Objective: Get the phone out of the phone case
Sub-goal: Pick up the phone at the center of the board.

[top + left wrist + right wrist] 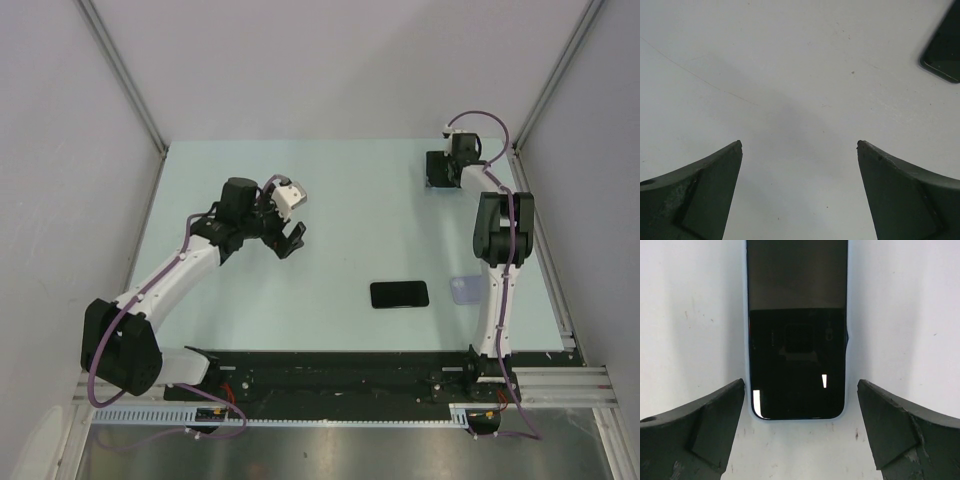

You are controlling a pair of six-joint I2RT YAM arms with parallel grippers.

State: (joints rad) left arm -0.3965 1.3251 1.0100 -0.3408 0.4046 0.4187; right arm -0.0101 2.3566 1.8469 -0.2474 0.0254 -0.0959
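In the right wrist view a black phone [797, 360] in a pale blue phone case [848, 315] lies flat on the table. My right gripper [800, 382] is open, with one fingertip on each side of the phone's near end and nothing gripped. In the top view that gripper [437, 172] is at the back right, and the cased phone cannot be made out beneath it. My left gripper [290, 241] is open over bare table at centre left, with nothing between its fingers [715, 175].
A second black phone [399, 294] lies bare near the front of the table, and its corner [945, 47] shows in the left wrist view. A pale translucent blue flat piece [462, 290] lies beside the right arm [500, 240]. Grey walls enclose the table.
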